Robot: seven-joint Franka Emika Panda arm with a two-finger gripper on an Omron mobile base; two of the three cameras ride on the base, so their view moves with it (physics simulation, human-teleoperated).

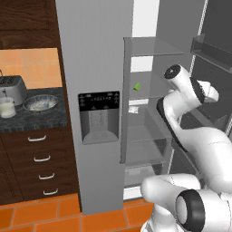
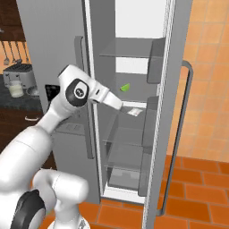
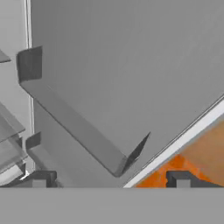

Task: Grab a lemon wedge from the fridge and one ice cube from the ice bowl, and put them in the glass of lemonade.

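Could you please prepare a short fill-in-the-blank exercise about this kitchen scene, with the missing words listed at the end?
1. The right-hand door of the fridge stands ____.
2. The lemon wedge lies on a ____ inside the fridge.
3. On the counter, the ice bowl sits between the glass of lemonade and the ____.
4. The pincer is ____ and holds nothing.

Missing words: open; shelf; fridge; open

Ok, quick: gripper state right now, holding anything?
Gripper: open, holding nothing; it faces the inside of the open fridge door.
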